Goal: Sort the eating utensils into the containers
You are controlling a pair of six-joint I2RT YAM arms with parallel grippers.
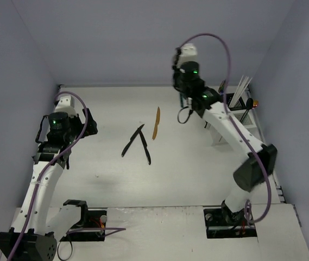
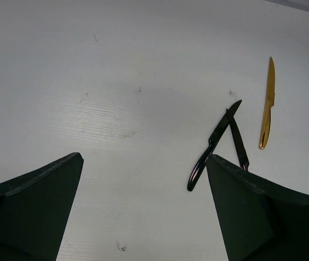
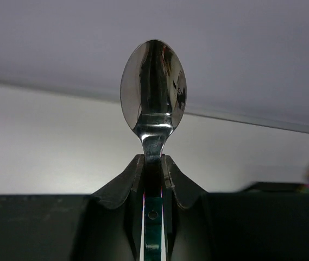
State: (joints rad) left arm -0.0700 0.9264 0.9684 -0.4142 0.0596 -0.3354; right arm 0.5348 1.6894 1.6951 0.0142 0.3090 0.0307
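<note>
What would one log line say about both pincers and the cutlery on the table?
right pincer: shut on silver spoon | left pincer: open, empty | table: gold knife, two crossed dark utensils

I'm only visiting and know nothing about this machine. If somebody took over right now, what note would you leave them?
Left end effector: open, empty, over the table.
Right end effector: shut on a silver spoon, held by its handle.
On the table: a gold knife and two dark utensils crossed beside it.
Done: some utensils already stand in the black container at the far right.
Left: drop the spoon in, then sort those three.
</note>
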